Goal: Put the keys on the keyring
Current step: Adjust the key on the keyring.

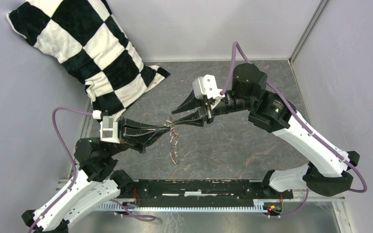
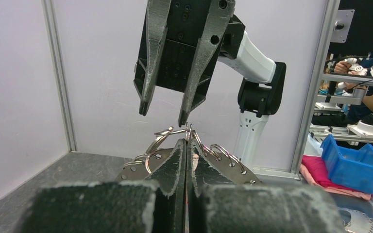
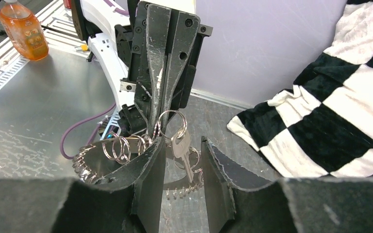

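Keyring [image 3: 118, 148] is off the table [image 1: 233, 141], hanging in the air just off the near corner of the checked pillow [image 1: 92, 53], toward the table's middle. Left end effector [image 3: 157, 121] is clamped shut on one ring at the top of the chain, and the rest of the loops droop beneath it. The small key [image 3: 180, 150] dangles under that pinched ring, head up and blade down. It looks hooked through the ring, though I can't tell whether it is fully threaded. Right end effector [image 2: 162, 117] comes in from the side of the keyring away from the pillow, with its jaws parted. One finger stands either side of the key, and a gap shows on both sides, so nothing is gripped. As I judge it, the step is to take the key and work it round the coil. To do it well, close on the key's head rather than the blade and keep the grip square so it doesn't twist out. The left clamp should stay firm and motionless. Then feed the key along the split slowly, because a tug could swing the whole chain or spring the key loose.
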{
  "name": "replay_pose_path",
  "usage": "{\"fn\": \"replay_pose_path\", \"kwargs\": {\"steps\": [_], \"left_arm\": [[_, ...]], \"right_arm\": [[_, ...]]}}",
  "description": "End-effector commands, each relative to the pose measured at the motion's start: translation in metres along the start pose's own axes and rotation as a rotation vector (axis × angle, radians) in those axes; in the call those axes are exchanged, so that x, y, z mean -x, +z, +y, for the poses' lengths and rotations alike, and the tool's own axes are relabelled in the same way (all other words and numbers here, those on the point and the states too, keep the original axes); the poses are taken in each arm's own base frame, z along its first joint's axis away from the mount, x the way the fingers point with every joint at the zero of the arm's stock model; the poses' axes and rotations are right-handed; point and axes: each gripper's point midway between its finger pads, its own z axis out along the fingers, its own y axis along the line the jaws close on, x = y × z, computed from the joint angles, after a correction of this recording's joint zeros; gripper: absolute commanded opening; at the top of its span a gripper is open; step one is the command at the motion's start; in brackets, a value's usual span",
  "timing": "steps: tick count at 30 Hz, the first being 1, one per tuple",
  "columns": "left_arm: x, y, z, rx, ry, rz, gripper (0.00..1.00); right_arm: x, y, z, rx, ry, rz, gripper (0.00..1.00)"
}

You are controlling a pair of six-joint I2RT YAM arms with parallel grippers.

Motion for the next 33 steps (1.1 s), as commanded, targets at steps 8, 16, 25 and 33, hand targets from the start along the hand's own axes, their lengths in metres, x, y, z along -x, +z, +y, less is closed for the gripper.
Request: {"fn": "replay_pose_path", "kwargs": {"steps": [8,16,25,33], "left_arm": [[0.032,0.003,0.002,0.036,0.046,-0.097,0.02],[0.030,0.003,0.005,0.046,0.047,-0.090,0.02],[0.027,0.003,0.008,0.059,0.052,-0.082,0.02],[0.023,0.004,0.014,0.078,0.055,-0.072,0.02]], "right_arm": [[0.016,-0.004,0.005,0.007,-0.034,-0.066,0.39],[0.017,-0.001,0.007,0.019,-0.034,-0.071,0.38],[0.012,0.004,0.009,0.038,-0.033,-0.062,0.36],[0.008,0.006,0.010,0.044,-0.034,-0.050,0.36]]}}
